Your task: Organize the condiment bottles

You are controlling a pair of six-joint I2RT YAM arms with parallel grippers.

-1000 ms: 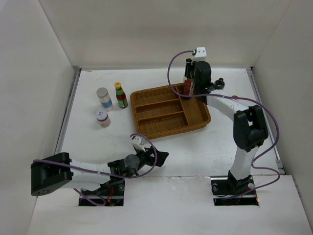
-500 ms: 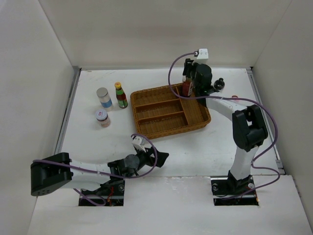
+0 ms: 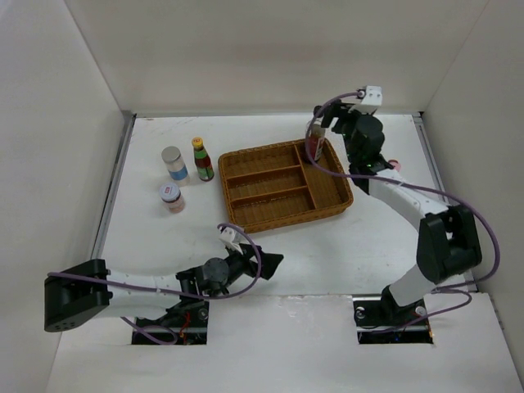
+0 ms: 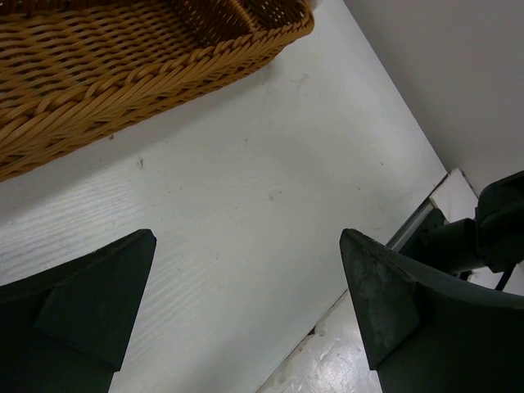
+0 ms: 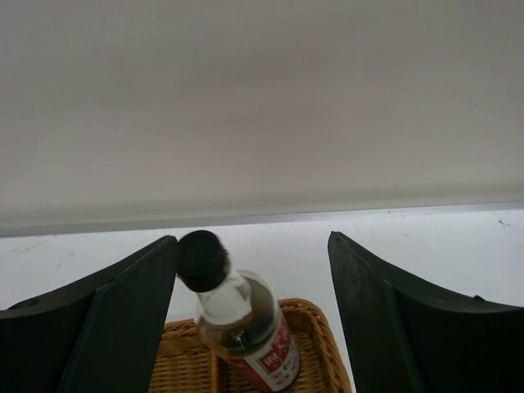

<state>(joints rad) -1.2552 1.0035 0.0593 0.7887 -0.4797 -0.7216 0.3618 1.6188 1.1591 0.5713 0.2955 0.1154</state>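
Observation:
The tall clear black-capped bottle point(image 3: 313, 142) stands in the far right compartment of the wicker tray point(image 3: 278, 221). My right gripper point(image 3: 322, 128) is open around its top. In the right wrist view the bottle point(image 5: 246, 323) is between the fingers, its cap close against the left one, and the gripper point(image 5: 252, 239) is not closed on it. The silver-lidded blue-label jar point(image 3: 173, 164), the green bottle point(image 3: 201, 160) and the short white-lidded jar point(image 3: 170, 196) stand left of the tray. My left gripper point(image 3: 264, 264) is open and empty near the front edge. I cannot make out the two shakers.
The tray's three long compartments hold nothing. Its near corner shows in the left wrist view point(image 4: 123, 74), above the open left gripper point(image 4: 247, 237). White walls close the table in at the left, back and right. The right arm reaches over the far right of the table.
My right gripper has risen and shifted a little to the right at the tall bottle, which stays upright in the tray. The left arm has barely moved.

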